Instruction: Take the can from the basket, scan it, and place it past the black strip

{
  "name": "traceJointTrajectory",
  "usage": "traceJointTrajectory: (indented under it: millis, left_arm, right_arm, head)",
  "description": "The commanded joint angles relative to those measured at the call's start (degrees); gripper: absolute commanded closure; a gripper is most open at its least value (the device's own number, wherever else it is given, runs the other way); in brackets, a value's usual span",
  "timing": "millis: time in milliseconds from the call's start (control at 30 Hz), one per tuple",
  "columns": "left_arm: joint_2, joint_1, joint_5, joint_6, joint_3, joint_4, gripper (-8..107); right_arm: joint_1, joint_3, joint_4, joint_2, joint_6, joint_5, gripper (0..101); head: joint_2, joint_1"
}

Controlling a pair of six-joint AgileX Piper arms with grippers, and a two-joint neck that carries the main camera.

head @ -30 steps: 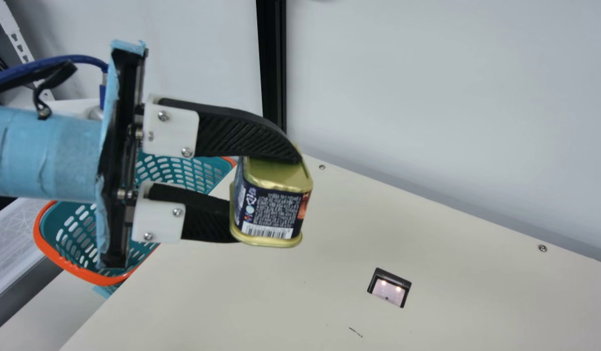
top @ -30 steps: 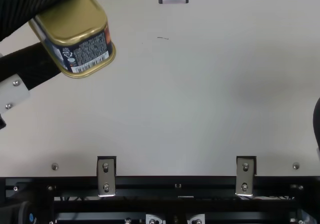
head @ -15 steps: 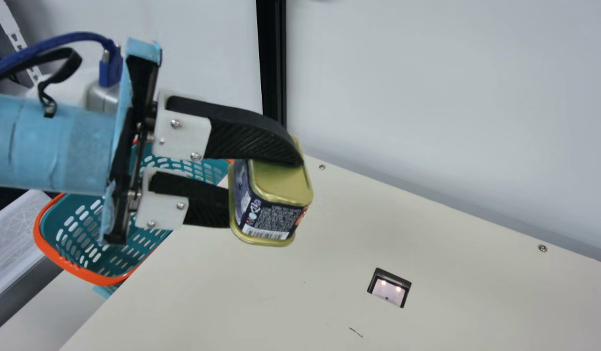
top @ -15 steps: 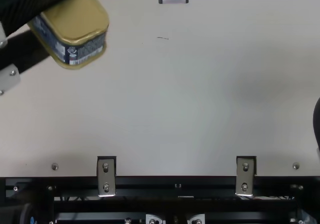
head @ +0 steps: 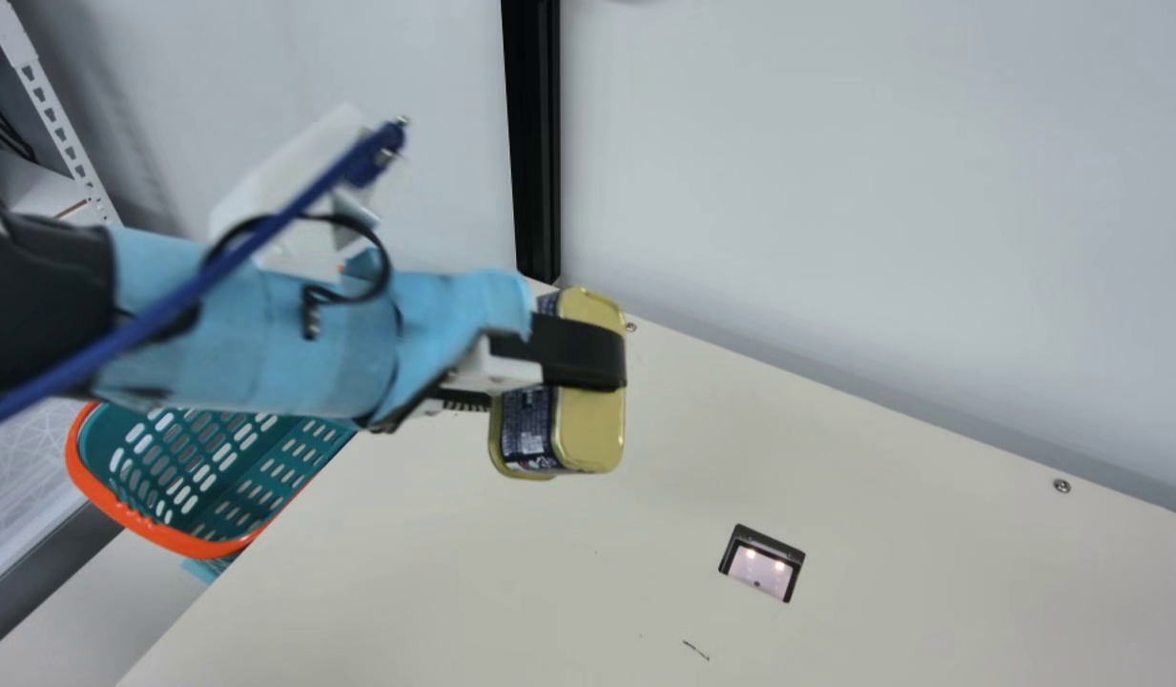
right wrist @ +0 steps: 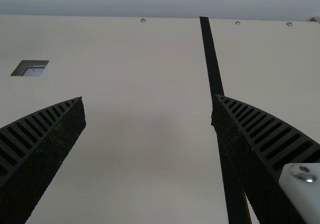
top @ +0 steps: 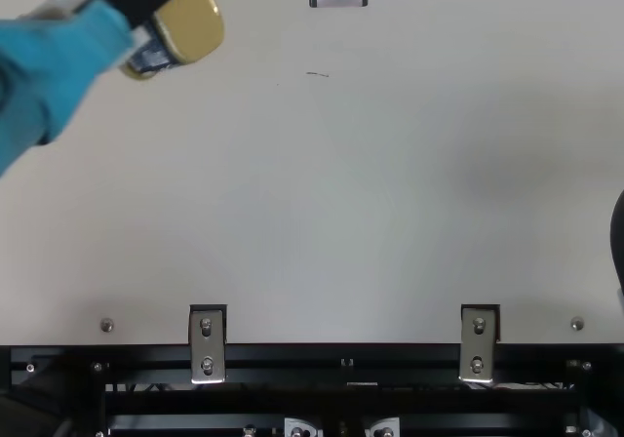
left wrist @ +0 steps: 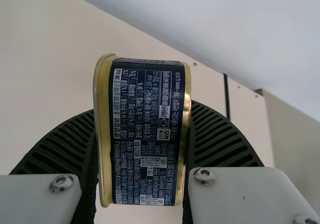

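Left end effector (head: 567,377), closed on the gold ends of the can (head: 589,429), holds it above the tabletop (head: 435,572), while the right end effector (top: 620,242), spread wide, grips nothing.

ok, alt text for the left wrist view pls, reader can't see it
A boxy, gold-rimmed metal can with a dark blue label, held between the two black ribbed fingers of the left claw. Behind it are a cream tabletop, a narrow black strip and a smooth, pale grey wall.
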Motion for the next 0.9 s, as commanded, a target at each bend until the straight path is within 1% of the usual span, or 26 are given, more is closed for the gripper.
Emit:
traceJointTrajectory:
  millis: [0,67,167,367,567,733,867]
  left_arm:
    - [1.41,-4.68,-3.24,-2.59,0.59,13.68,89]
    - [2.79,-6.89,-4.84,-4.85,1.13,17.41,89]
    - [4.81,-9.74,-6.94,-7.82,1.77,20.72,89]
    - [8.63,-13.76,-11.65,-12.36,2.98,24.34,89]
    - [12.46,-15.23,-17.86,-13.94,4.44,23.42,89]
    - [15.82,-15.06,-23.75,-12.13,5.46,20.46,89]
    - [18.86,-14.36,-28.23,-10.64,5.78,20.56,89]
  right_arm:
    - [0.0,0.0,0.0,0.0,0.0,0.0,0]
    - [0.0,0.0,0.0,0.0,0.0,0.0,0]
    - [0.0,0.0,0.0,0.0,0.0,0.0,0]
    - [0.0,0.0,0.0,0.0,0.0,0.0,0]
    - [0.0,0.0,0.0,0.0,0.0,0.0,0]
    - [0.0,0.0,0.0,0.0,0.0,0.0,0]
    - [0.0,0.0,0.0,0.0,0.0,0.0,0]
  head:
    - [1.02,-2.44]
    - [1.02,-2.44]
    - [1.02,-2.44]
    - [1.02,-2.44]
    - [1.02,-2.44]
    - [1.02,-2.44]
    - [1.02,-2.44]
